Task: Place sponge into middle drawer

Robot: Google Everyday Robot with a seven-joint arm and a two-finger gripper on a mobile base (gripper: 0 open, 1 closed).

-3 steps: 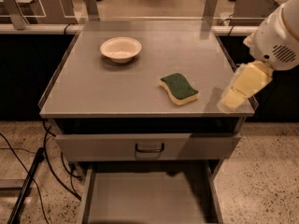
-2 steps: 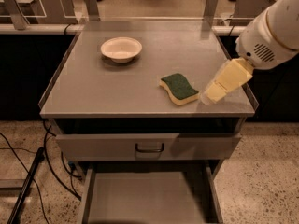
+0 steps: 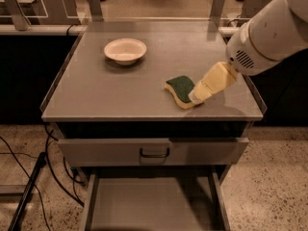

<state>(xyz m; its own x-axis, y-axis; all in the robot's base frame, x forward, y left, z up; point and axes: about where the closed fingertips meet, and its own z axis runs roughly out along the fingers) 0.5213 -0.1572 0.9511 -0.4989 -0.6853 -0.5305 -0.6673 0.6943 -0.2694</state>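
Gripper (image 3: 195,96) sits at the right edge of the sponge (image 3: 181,87); whether open or closed cannot be told. Below the tabletop (image 3: 120,93), the middle drawer (image 3: 149,203) stands open. The sponge on top looks light and squashy, best pinched across its narrow waist.

We look down from high in front of the cabinet (image 3: 120,93), fairly near, facing its far edge; the gripper (image 3: 198,96) sits at the view's right, low over the top.
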